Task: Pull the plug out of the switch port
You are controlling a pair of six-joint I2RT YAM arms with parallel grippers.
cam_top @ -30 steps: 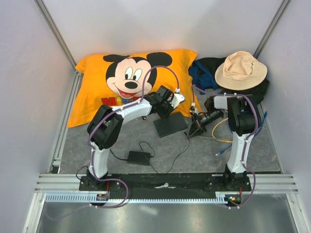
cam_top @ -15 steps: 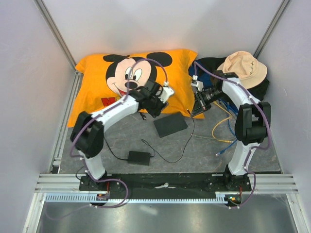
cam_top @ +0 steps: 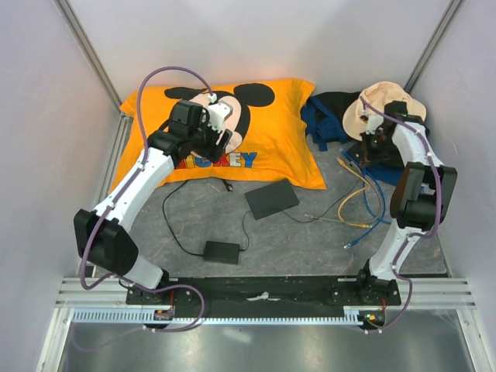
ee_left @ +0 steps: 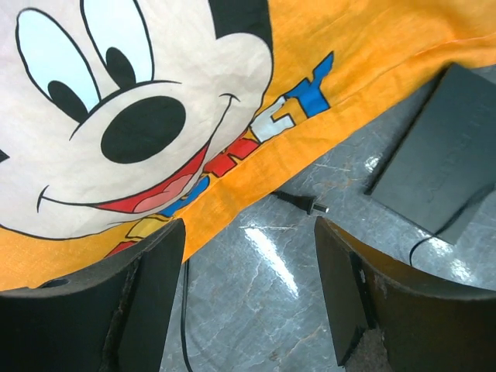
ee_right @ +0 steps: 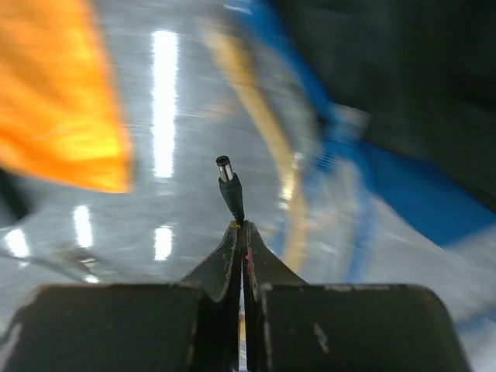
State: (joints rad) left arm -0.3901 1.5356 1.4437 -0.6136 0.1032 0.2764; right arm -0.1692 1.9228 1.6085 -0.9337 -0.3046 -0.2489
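The switch (cam_top: 271,199) is a flat black box lying on the grey table in front of the pillow; its corner also shows in the left wrist view (ee_left: 449,155). My right gripper (cam_top: 370,147) is at the far right below the hat, shut (ee_right: 242,226) on a black plug (ee_right: 230,186) with a metal tip, well away from the switch. A thin black cord (cam_top: 325,209) trails from there toward the switch. My left gripper (cam_top: 219,139) hovers open (ee_left: 248,256) over the pillow's front edge, holding nothing. Another small black plug (ee_left: 301,204) lies loose on the table beneath it.
An orange Mickey Mouse pillow (cam_top: 271,132) fills the back left. A beige hat (cam_top: 385,108) rests on a dark bag (cam_top: 329,116) at the back right. Yellow and blue cables (cam_top: 360,194) lie right of the switch. A black power brick (cam_top: 221,250) sits near the front.
My left gripper has let go, opened, and swung back left over the pillow. My right gripper, still shut, has carried the plug right and back toward the hat, away from the switch.
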